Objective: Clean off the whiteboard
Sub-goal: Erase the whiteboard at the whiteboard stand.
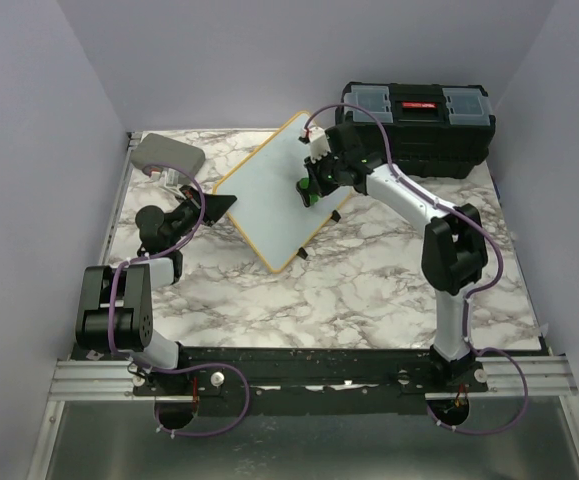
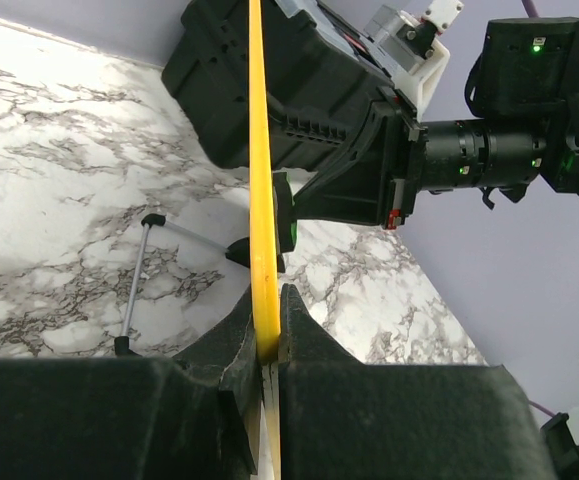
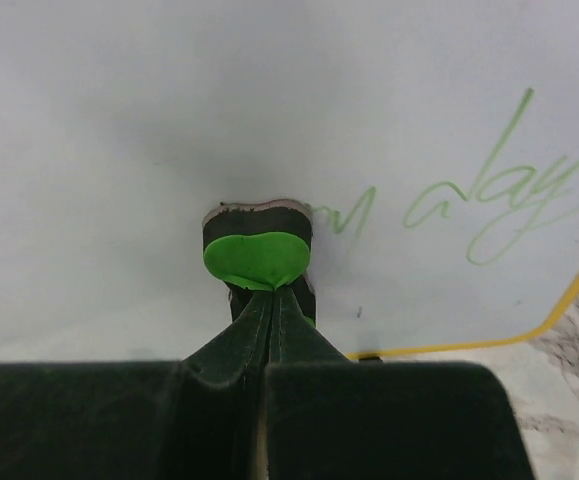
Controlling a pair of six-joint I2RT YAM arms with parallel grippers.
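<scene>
Left gripper [image 2: 268, 312] clamps whiteboard [image 1: 269, 195] edge; right gripper [image 3: 270, 296] pinches green eraser [image 3: 257, 256]; black toolbox [image 1: 419, 130] behind.

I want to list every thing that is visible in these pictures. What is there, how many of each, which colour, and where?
whiteboard: one, white with a yellow frame, middle of the table, turned diagonally
writing: one line, green, on the whiteboard near its rim
eraser: one, green with a dark pad, against the whiteboard's face
toolbox: one, black, far right of the table
case: one, grey and rounded, far left corner
table: one, white and grey marble pattern, under everything
left gripper: one, black, shut on the whiteboard's frame
right gripper: one, black, shut on the eraser
</scene>
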